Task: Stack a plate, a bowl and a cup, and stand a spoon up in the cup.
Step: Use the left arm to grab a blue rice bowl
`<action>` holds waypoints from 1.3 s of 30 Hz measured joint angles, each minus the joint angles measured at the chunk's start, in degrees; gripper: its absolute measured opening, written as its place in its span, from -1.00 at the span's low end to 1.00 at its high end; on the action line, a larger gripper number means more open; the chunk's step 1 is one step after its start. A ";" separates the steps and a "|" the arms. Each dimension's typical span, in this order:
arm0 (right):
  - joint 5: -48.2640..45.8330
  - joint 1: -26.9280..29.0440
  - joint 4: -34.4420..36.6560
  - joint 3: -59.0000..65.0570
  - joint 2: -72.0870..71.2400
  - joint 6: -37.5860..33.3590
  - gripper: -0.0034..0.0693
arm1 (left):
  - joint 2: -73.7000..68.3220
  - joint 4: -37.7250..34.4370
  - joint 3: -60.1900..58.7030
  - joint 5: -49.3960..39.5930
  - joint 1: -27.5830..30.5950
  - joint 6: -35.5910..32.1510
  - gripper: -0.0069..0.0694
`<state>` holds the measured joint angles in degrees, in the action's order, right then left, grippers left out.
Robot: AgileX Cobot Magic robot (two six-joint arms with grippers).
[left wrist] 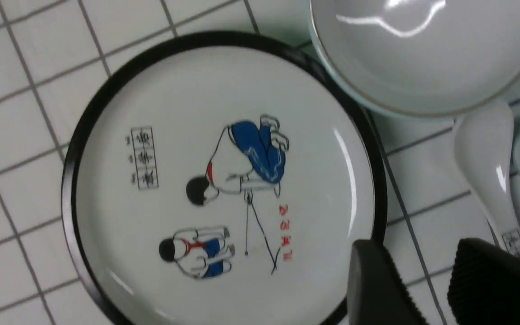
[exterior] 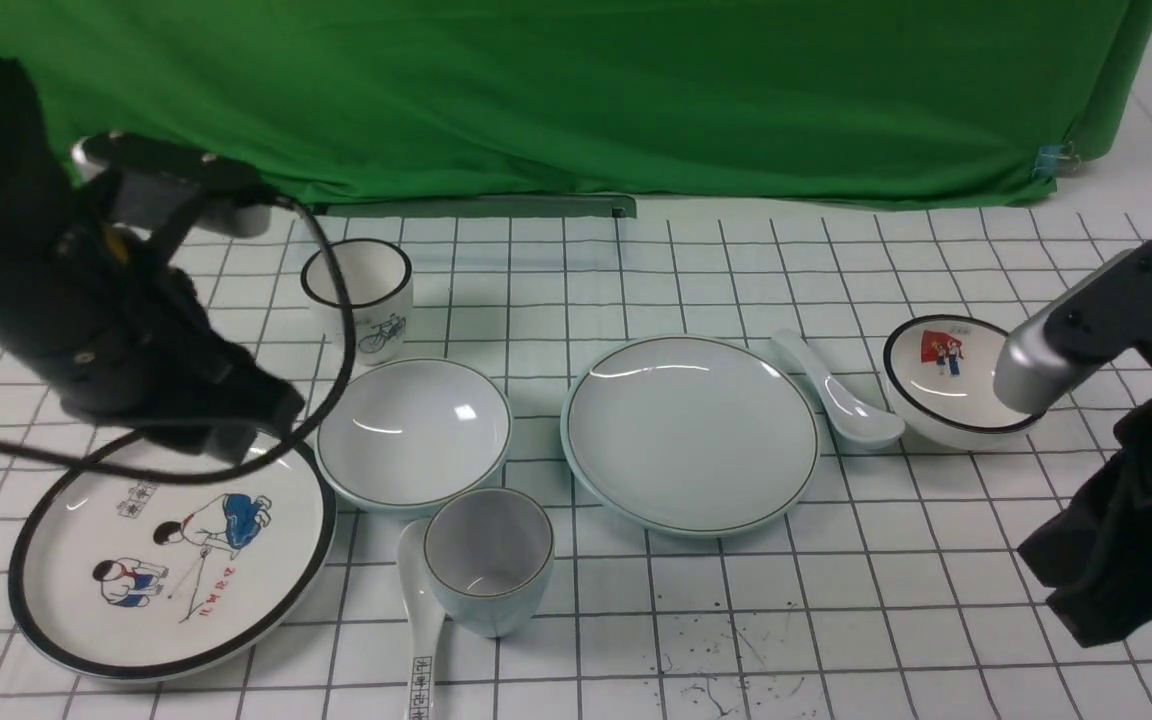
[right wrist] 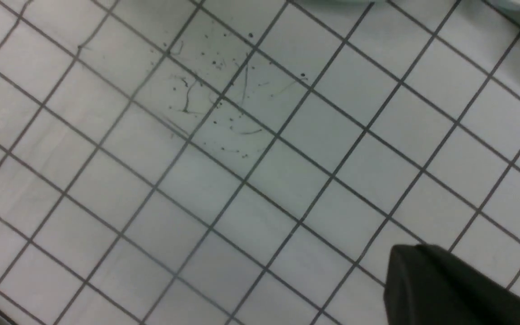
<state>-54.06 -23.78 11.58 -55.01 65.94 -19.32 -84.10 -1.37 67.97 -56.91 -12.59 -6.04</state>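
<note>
Frontally, the left arm (exterior: pixel 86 300) reaches in from the left edge and slants down over the far rim of the cartoon plate (exterior: pixel 171 555); its dark end blends into the body, so the jaws cannot be made out in this view. The right arm (exterior: pixel 1126 520) hangs low at the right edge, cut off by the frame, and its silver joint hides part of the picture bowl (exterior: pixel 946 385). On the gridded table (exterior: pixel 936 560) the plate (exterior: pixel 691 435) lies at centre, with the bowl (exterior: pixel 414 432) just beside it on the left, the cup (exterior: pixel 488 560) upright in front of the bowl, and the spoon (exterior: pixel 841 392) by the plate's right rim. A printed spoon (exterior: pixel 421 610) touches the cup. A bicycle cup (exterior: pixel 358 292) stands behind the bowl.

Left wrist view: the left gripper (left wrist: pixel 427 289) hovers over the cartoon plate's edge, fingers apart with only table and plate rim between them, gripping nothing. Bowl and cup are cut off by the frame.

Right wrist view: the right gripper (right wrist: pixel 449 289) shows as one closed dark block over bare grid flecked with ink specks; pale slivers at the frame edge cannot be identified.
</note>
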 joint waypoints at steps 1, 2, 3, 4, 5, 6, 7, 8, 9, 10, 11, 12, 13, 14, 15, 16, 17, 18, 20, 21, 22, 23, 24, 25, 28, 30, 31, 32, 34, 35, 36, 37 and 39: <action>0.49 0.00 0.00 -0.13 0.27 -0.05 -0.88 | -2.33 0.00 1.46 0.92 0.00 0.45 -0.09; 0.49 0.00 0.00 -0.13 0.38 -0.05 -0.88 | -3.12 0.00 1.69 1.23 0.00 0.52 -0.05; 1.40 0.00 0.00 -0.26 0.48 -0.05 -0.88 | -6.24 -0.09 3.84 2.54 0.12 1.36 0.10; 1.82 0.00 0.00 -0.39 0.48 -0.05 -0.88 | -8.17 -0.38 4.75 3.22 0.27 1.44 0.18; 2.37 0.00 0.00 -0.47 0.48 -0.05 -0.88 | -9.28 -0.85 5.61 3.64 0.49 1.49 0.22; 2.77 0.00 0.00 -0.47 0.48 -0.05 -0.88 | -11.44 -1.75 6.62 4.43 1.02 1.55 0.29; 3.19 0.00 0.00 -0.47 0.53 -0.05 -0.88 | -13.19 -2.71 7.54 5.13 1.58 1.55 0.33; 3.34 0.00 0.00 -0.47 0.52 -0.05 -0.88 | -14.20 -3.50 8.20 5.70 2.12 1.49 0.36; 3.62 0.00 0.00 -0.47 0.59 -0.05 -0.88 | -15.87 -4.46 8.67 6.04 2.69 1.30 0.38; 4.00 0.00 0.00 -0.47 0.65 -0.05 -0.88 | -16.84 -5.46 9.33 6.72 3.16 0.97 0.39; 4.52 0.00 0.00 -0.47 0.65 -0.05 -0.88 | -19.24 -7.38 9.99 7.88 4.31 0.07 0.40; 4.82 0.00 0.00 -0.47 0.69 -0.05 -0.88 | -20.05 -7.90 10.07 8.58 4.69 -0.29 0.40; 5.24 0.00 0.00 -0.47 0.69 -0.05 -0.88 | -21.07 -8.31 10.08 9.38 5.07 -0.56 0.40; 5.82 0.00 0.00 -0.47 0.69 -0.05 -0.88 | -22.28 -8.72 10.20 10.17 5.39 -0.99 0.40; 6.51 0.00 0.00 -0.47 0.69 -0.05 -0.88 | -23.43 -8.91 10.27 10.96 5.53 -1.33 0.40; 7.52 0.00 0.00 -0.47 0.69 -0.05 -0.88 | -24.68 -9.15 10.39 11.79 5.66 -1.82 0.39; 7.64 0.00 0.00 -0.47 0.69 0.00 -0.88 | -24.87 -9.19 10.38 12.06 5.72 -1.87 0.39; 8.33 0.00 0.00 -0.47 0.77 0.01 -0.88 | -26.16 -9.44 10.38 12.98 5.73 -2.20 0.36; 8.94 0.00 0.00 -0.47 0.76 0.06 -0.88 | -27.32 -9.89 10.38 14.34 5.73 -2.71 0.30; 9.05 0.00 0.00 -0.47 0.76 0.06 -0.88 | -27.67 -10.26 10.38 14.81 5.73 -2.83 0.26; 9.05 0.00 0.00 -0.47 0.76 0.11 -0.88 | -27.68 -10.26 10.38 14.92 5.73 -2.90 0.25; 9.11 0.00 0.00 -0.47 0.76 0.28 -0.88 | -27.82 -10.58 10.38 15.85 5.73 -3.25 0.16; 9.11 0.00 0.00 -0.47 0.76 0.34 -0.88 | -27.82 -10.71 10.46 16.14 5.73 -3.36 0.11; 9.11 0.00 0.00 -0.47 0.78 0.34 -0.88 | -27.82 -10.79 10.46 16.59 5.73 -3.80 0.01; 9.11 0.00 0.00 -0.47 0.78 0.39 -0.88 | -27.87 -10.91 10.46 16.64 5.73 -4.66 -0.13; 9.18 0.00 0.00 -0.47 0.78 0.39 -0.88 | -27.86 -10.91 10.46 16.64 5.73 -5.00 -0.30; 9.25 0.00 0.00 -0.47 0.83 0.39 -0.88 | -27.86 -10.91 10.46 16.59 5.73 -5.10 -0.34; 9.29 0.00 0.00 -0.47 0.83 0.39 -0.88 | -27.86 -10.91 10.46 16.51 5.73 -5.10 -0.39; 9.29 0.00 0.00 -0.47 0.83 0.39 -0.88 | -27.93 -10.91 10.46 16.51 5.73 -5.16 -0.44; 9.29 0.00 0.00 -0.47 0.83 0.39 -0.88 | -28.00 -10.91 10.46 16.49 5.73 -5.16 -0.45; 9.29 0.00 0.00 -0.47 0.83 0.39 -0.88 | -28.00 -10.91 10.46 16.45 5.73 -5.16 -0.46; 9.29 0.00 0.00 -0.47 0.83 0.39 -0.88 | -28.05 -10.91 10.46 16.45 5.73 -5.16 -0.46; 9.29 0.00 0.00 -0.47 0.83 0.39 -0.88 | -28.01 -10.75 10.46 16.28 5.73 -5.23 -0.46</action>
<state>-44.76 -23.78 11.58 -55.48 66.77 -18.94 -112.11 -12.12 78.42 -40.64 -6.86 -11.27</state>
